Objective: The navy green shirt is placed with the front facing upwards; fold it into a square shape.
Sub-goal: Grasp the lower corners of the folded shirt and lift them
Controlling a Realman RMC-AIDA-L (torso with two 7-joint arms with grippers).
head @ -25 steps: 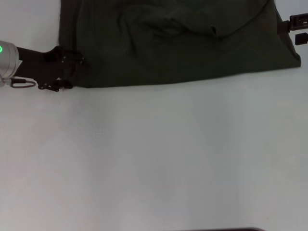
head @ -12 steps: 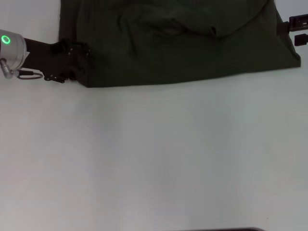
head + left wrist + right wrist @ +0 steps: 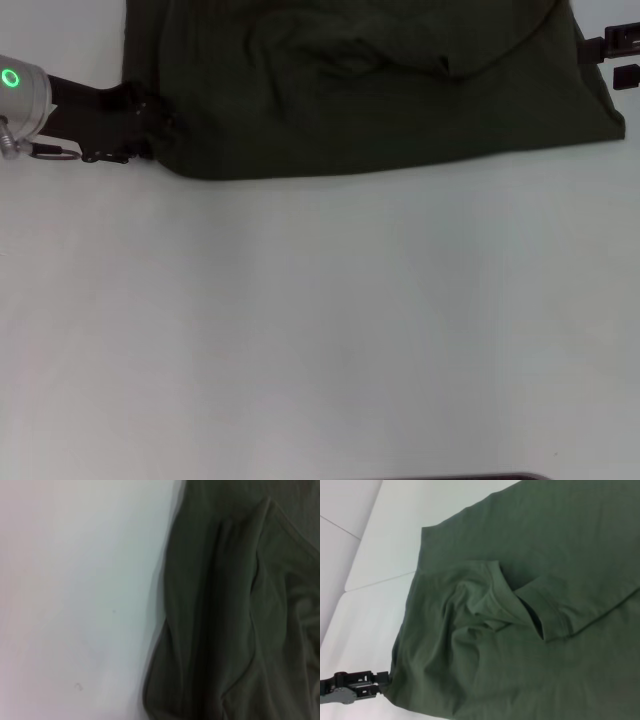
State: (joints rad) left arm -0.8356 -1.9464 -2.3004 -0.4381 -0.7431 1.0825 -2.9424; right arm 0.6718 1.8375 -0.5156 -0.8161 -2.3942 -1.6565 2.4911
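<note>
White tabletop (image 3: 320, 330) with the navy green shirt (image 3: 380, 90) at the far edge; left gripper (image 3: 150, 125) at its near-left corner, right gripper (image 3: 615, 58) opposite, left's fingers partly closed, right's wide open, so I'd not lift yet

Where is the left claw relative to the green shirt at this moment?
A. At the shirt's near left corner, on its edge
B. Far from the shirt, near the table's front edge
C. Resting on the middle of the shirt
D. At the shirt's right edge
A: in the head view the left claw sits against the near left corner of the navy green shirt, while the right claw is at the opposite edge.
</note>
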